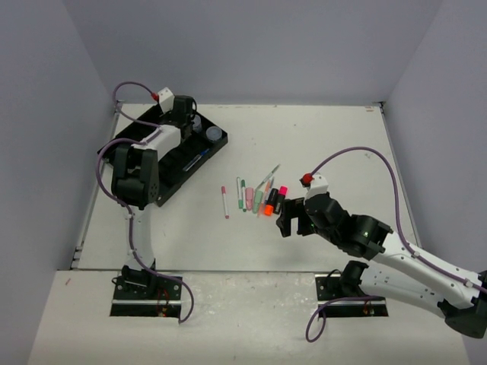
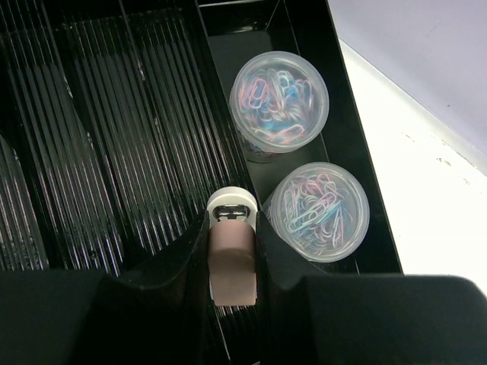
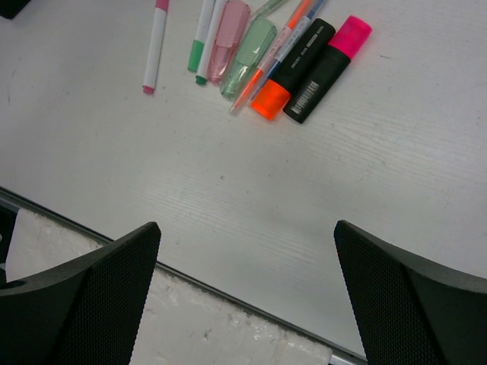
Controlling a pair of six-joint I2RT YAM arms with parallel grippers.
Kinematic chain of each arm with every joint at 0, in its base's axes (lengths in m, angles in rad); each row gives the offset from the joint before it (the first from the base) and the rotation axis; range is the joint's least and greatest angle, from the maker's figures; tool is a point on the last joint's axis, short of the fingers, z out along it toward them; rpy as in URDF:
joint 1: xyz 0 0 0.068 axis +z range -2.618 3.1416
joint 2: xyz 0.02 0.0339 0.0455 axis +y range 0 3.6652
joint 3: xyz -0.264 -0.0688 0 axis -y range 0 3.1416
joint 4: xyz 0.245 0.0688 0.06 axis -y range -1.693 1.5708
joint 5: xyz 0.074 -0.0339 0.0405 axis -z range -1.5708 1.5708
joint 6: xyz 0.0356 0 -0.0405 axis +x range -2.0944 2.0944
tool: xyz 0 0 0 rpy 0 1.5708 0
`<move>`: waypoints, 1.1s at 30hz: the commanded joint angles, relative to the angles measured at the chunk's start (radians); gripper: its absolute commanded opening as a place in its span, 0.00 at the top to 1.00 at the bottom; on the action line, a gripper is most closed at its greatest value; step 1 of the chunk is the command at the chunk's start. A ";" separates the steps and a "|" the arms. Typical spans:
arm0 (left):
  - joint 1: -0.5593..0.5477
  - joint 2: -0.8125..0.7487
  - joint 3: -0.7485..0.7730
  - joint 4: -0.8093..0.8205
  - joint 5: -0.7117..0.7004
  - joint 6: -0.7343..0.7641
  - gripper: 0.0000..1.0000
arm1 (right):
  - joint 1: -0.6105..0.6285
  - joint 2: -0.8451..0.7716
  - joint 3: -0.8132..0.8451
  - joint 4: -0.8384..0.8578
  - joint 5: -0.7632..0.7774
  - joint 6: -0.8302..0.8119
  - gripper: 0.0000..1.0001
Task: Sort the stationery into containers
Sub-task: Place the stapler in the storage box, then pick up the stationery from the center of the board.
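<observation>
From above, the left end effector [image 1: 186, 122] is stretched over the tray [image 1: 199, 161]. The right end effector [image 1: 283, 222] is held near the pens [image 1: 255, 196].

At the left wrist, the stapler [image 2: 231, 262] is clamped above a divider beside two jars [image 2: 278, 101]. It should be centred over one compartment before release.

At the right wrist, the fingers [image 3: 99, 274] are spread and nothing is held.
</observation>
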 commanded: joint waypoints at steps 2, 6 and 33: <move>0.012 0.004 -0.007 0.067 0.033 -0.050 1.00 | -0.002 -0.012 0.016 0.001 0.019 -0.007 0.01; 0.012 -0.006 -0.027 0.064 0.045 -0.074 0.64 | -0.001 -0.010 0.013 0.001 0.016 -0.008 0.01; -0.012 -1.100 -0.750 0.205 0.342 -0.026 0.00 | -0.341 0.645 0.229 0.173 -0.106 -0.001 0.47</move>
